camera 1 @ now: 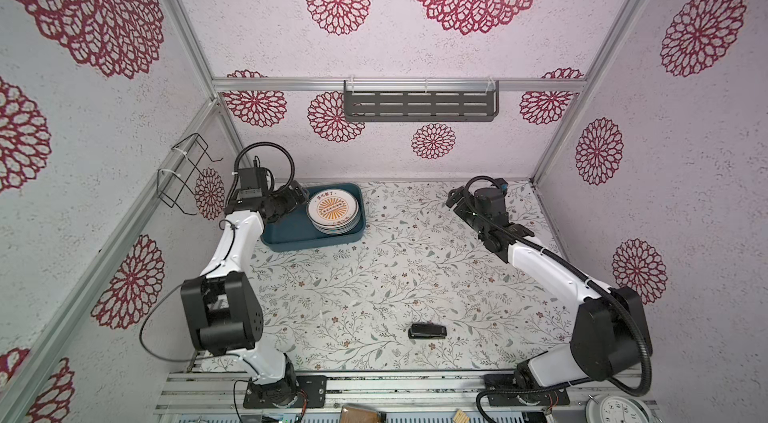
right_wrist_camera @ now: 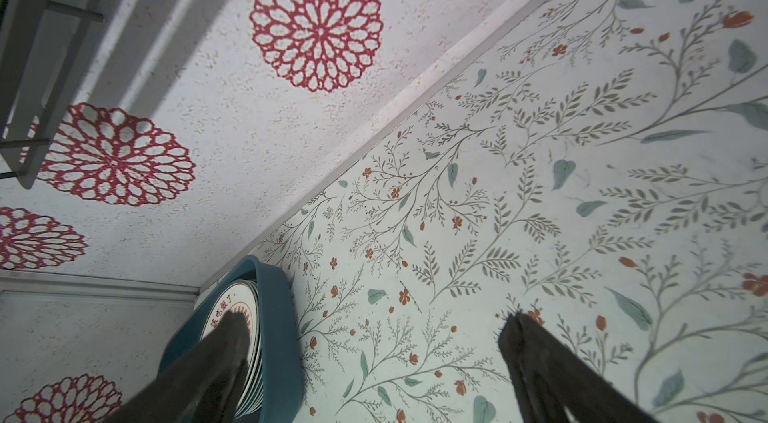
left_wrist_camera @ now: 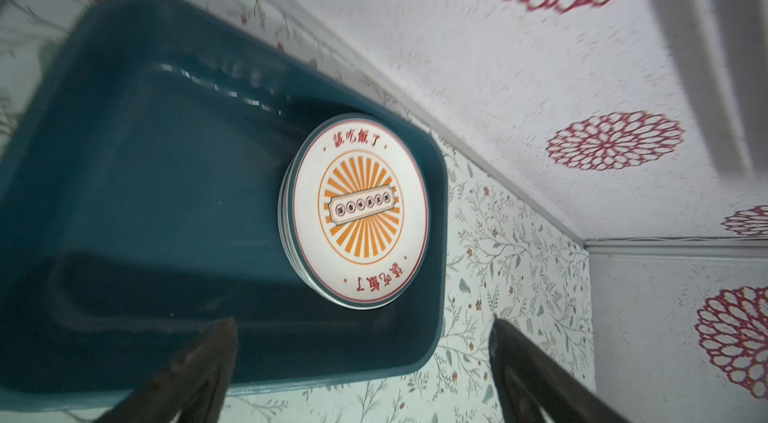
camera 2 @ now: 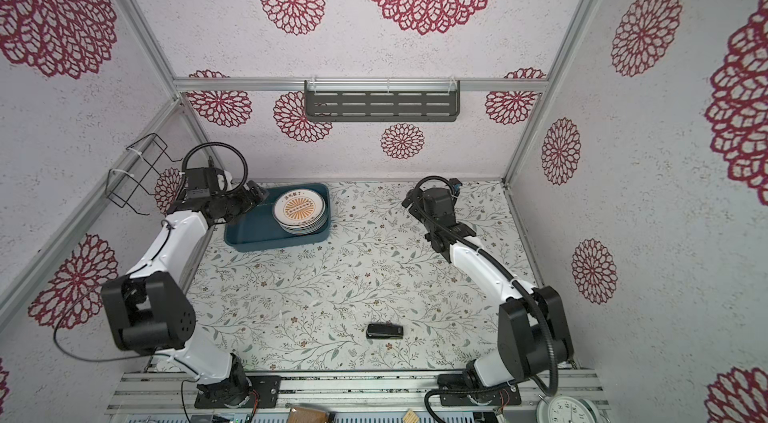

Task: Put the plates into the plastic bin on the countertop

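A: Left gripper (camera 1: 297, 193)?
B: Jaws apart, empty; the bin (camera 1: 291, 241) lies under it.
A: Plates (camera 1: 333, 211)?
B: Stacked in that bin against its right wall, just right of the gripper, sunburst design on top.
A: Right gripper (camera 1: 454, 197)?
B: Jaws apart too, holding nothing, above the countertop (camera 1: 415, 275); bin and plates sit well to its left.

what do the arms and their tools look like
Both the left arm and right arm have glossy white link shells between bulky black joint housings. A black corrugated hose runs along the right arm; a thinner black cable loops off the left. The left tool and right tool have dark, tapered fingers.
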Available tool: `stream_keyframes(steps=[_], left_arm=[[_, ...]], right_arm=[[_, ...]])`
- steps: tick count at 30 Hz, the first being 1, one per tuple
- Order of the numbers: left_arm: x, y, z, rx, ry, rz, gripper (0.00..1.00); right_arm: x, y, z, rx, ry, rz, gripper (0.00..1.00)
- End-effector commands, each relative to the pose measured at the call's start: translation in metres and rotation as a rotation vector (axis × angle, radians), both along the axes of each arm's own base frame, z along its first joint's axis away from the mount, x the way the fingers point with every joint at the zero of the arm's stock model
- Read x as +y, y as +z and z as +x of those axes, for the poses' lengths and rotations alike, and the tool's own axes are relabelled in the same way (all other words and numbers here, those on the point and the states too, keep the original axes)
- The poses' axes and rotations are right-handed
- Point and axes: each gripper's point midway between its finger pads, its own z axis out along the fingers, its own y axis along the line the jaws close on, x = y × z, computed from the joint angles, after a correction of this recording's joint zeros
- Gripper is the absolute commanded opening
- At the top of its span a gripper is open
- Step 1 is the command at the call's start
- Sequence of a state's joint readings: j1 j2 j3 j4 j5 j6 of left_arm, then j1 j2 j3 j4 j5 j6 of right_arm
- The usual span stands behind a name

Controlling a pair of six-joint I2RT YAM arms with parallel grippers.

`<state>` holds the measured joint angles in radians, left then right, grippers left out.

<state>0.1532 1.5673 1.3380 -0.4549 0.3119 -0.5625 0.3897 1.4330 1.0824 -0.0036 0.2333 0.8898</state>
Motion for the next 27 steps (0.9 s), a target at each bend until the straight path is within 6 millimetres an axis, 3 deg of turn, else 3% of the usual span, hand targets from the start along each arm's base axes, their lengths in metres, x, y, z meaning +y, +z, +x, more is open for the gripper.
stream_keyframes(steps=[1, 4, 9, 15, 18, 23, 27], left_arm=[[0.010, 0.034, -0.010, -0.170, 0.034, 0.117, 0.97], [0.018, 0.041, -0.034, -0.212, 0.074, 0.181, 0.97], [0.039, 0.035, -0.078, -0.243, 0.204, 0.289, 0.97], [0.076, -0.001, -0.130, -0.294, 0.419, 0.450, 0.97], [0.082, -0.014, -0.145, -0.388, 0.470, 0.509, 0.97], [0.100, -0.036, -0.167, -0.416, 0.594, 0.561, 0.97], [0.104, -0.064, -0.168, -0.347, 0.590, 0.603, 0.97]], right_arm=[[-0.024, 0.008, -0.023, 0.000, -0.071, -0.095, 0.99], [-0.042, 0.004, -0.044, 0.020, -0.113, -0.165, 0.99], [-0.083, 0.000, -0.081, 0.057, -0.224, -0.321, 0.99], [-0.134, -0.006, -0.128, 0.048, -0.377, -0.471, 0.99], [-0.158, -0.016, -0.152, 0.033, -0.469, -0.528, 0.99], [-0.172, -0.040, -0.170, 0.036, -0.477, -0.610, 0.99], [-0.175, -0.054, -0.173, 0.017, -0.492, -0.626, 0.99]])
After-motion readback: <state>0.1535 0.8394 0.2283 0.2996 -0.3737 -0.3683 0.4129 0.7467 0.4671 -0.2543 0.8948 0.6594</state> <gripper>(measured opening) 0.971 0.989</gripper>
